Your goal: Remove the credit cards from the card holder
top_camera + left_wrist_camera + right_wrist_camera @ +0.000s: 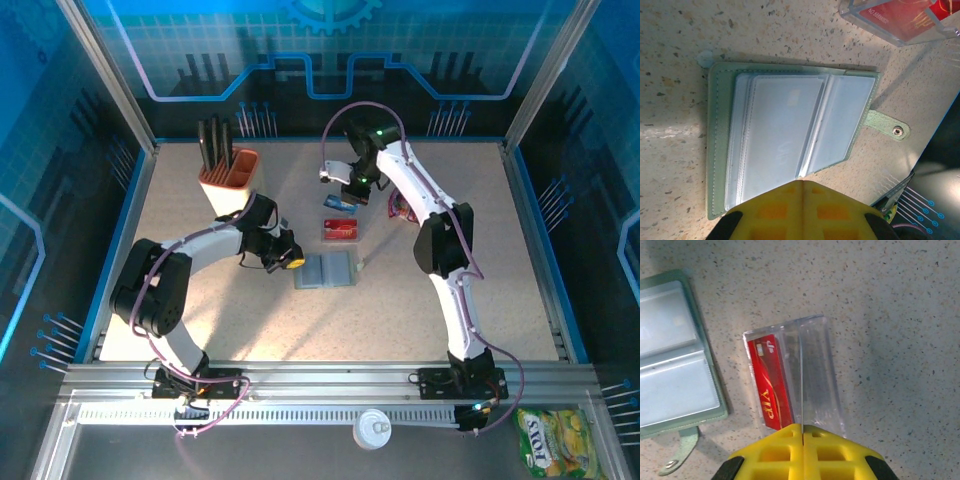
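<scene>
1. Grey-green and folded open, the card holder (327, 270) is seen flat on the surface (250, 320), near the middle, between the two arms.
2. Its bluish-grey sleeves look empty in the left wrist view. Whether a card is hidden under the loose leaves cannot be told.
3. A red card (771, 382) lies just beyond the far edge of the holder, inside a clear case (817, 370). A blue card (340, 203) is held up a little farther away.
4. The left hand (802, 207) is closed tight and nothing is held in it. It is placed at the left edge of the holder. Contact with the holder cannot be confirmed.
5. The right hand (802, 450) is closed on the blue card. It is pointed at the clear case, just beside its edge.
6. The step in hand is judged to be a late one: the cards seem to be already out, and the blue one is probably being carried to the clear case, where the red one lies.
7. For the next move, the blue card should be lowered into the clear case and let go. If another card is found, the fingers must first be opened, the holder pressed down by one hand, and the card drawn out flat by the other.
</scene>
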